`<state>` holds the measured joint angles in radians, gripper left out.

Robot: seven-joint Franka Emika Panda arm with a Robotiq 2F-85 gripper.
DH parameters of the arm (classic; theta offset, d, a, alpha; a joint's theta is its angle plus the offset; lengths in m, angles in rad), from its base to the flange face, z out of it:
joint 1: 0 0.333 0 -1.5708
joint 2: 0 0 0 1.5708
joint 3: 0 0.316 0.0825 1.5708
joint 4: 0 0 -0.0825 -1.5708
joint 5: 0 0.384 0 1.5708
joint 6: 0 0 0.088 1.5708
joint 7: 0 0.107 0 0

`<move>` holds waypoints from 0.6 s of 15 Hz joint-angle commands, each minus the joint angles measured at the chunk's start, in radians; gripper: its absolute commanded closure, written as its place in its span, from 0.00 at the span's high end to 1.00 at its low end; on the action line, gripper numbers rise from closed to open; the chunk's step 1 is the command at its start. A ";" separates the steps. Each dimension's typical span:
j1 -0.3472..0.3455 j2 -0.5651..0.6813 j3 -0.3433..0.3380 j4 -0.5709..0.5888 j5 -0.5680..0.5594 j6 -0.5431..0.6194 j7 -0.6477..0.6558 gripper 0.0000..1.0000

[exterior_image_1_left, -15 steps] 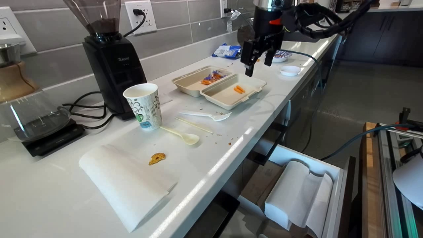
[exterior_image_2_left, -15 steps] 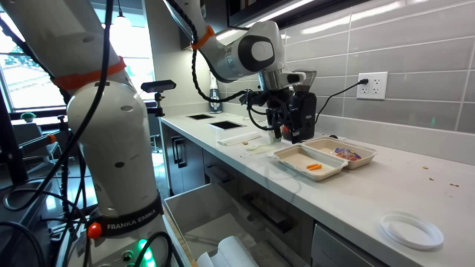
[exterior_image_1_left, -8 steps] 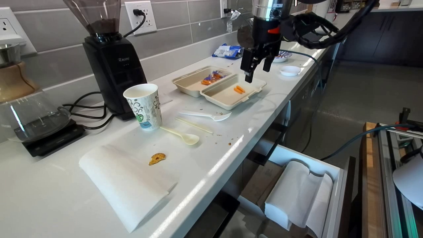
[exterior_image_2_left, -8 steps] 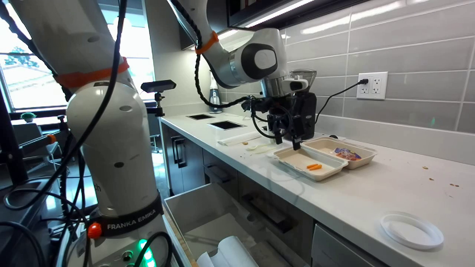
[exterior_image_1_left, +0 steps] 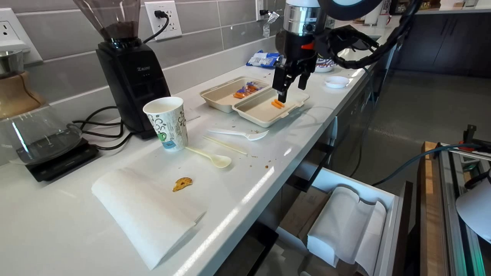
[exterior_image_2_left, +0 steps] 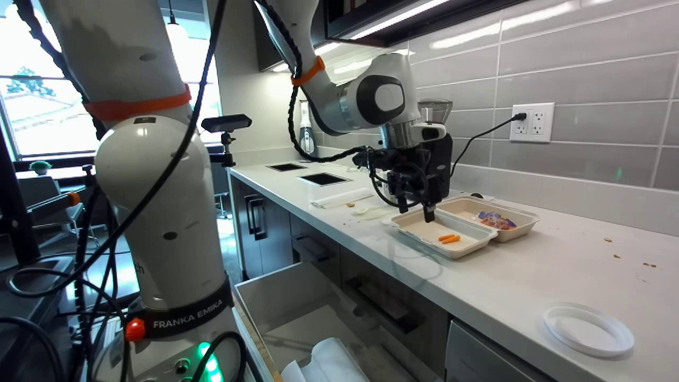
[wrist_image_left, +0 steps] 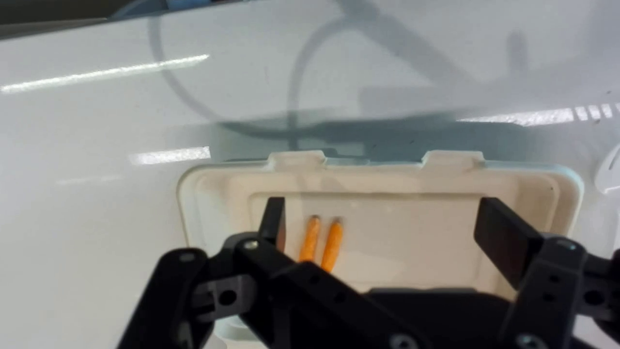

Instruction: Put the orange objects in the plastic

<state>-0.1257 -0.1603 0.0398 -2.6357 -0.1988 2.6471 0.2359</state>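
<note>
We have the pincer [wrist_image_left: 383, 218] wide apart over the container [wrist_image_left: 378, 179], in which two orange pieces [wrist_image_left: 332, 245] lie side by side, nearer to one finger [wrist_image_left: 274, 220], so we should centre well before closing gently.

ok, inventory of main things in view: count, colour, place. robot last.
Container: 1, beige, on counter
Grinder: 1, black, near backsplash
Loose orange pieces: 2, orange, container half farther from backsplash
Plastic wrapper: 1, clear-purple, container's other half, orange inside
Cup: 1, patterned white, beside grinder
Carafe: 1, clear, beside grinder
Packet: 1, blue-white, by backsplash
Dish: 1, white, near counter edge
Spoon: 1, cream, beside cup
Stick: 1, cream, beside spoon
Utensil: 1, white, beside stick
Folded paper: 1, white, on counter
Chip: 1, brown, beside folded paper
Paper towels: count unclear, white, in open drawer
Robot arm: 1, white, over counter
Fingers: 2, black, apart above container
</note>
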 commanded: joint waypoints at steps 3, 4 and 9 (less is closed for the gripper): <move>0.004 0.072 -0.015 0.051 -0.053 0.005 0.027 1.00; 0.004 0.078 -0.018 0.056 -0.055 0.007 0.031 1.00; 0.005 0.128 -0.031 0.088 -0.089 0.014 0.072 1.00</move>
<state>-0.1255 -0.0853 0.0240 -2.5780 -0.2399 2.6471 0.2611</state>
